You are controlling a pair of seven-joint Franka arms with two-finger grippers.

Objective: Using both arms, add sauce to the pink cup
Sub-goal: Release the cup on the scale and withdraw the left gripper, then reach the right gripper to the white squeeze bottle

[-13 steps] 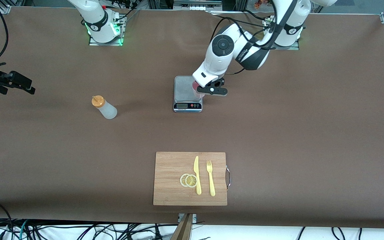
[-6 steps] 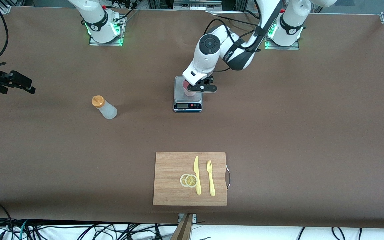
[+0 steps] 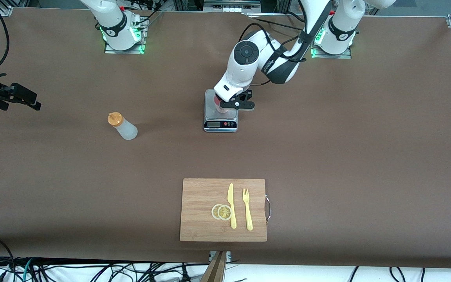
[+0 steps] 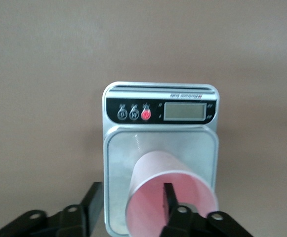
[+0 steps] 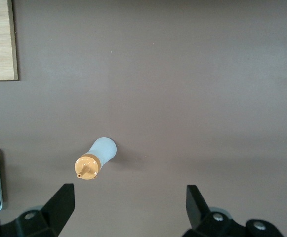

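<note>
The pink cup (image 4: 170, 195) stands upright on the scale (image 3: 220, 114). The left gripper (image 4: 133, 202) is at the scale, released: one finger inside the rim, the other apart outside the wall. Recommended: lift straight up, clear of the rim, to avoid tipping. The bottle (image 3: 122, 125) stands on the table, well apart from the scale toward the right arm's end. The right gripper (image 5: 128, 200) waits spread wide above it.

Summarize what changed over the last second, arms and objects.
The left gripper carried the pink cup from the scale's edge to over its steel plate and set it down; the jaws are now parting, one finger inside the rim. Squeeze bottle, waiting right gripper, cutting board: unchanged.
</note>
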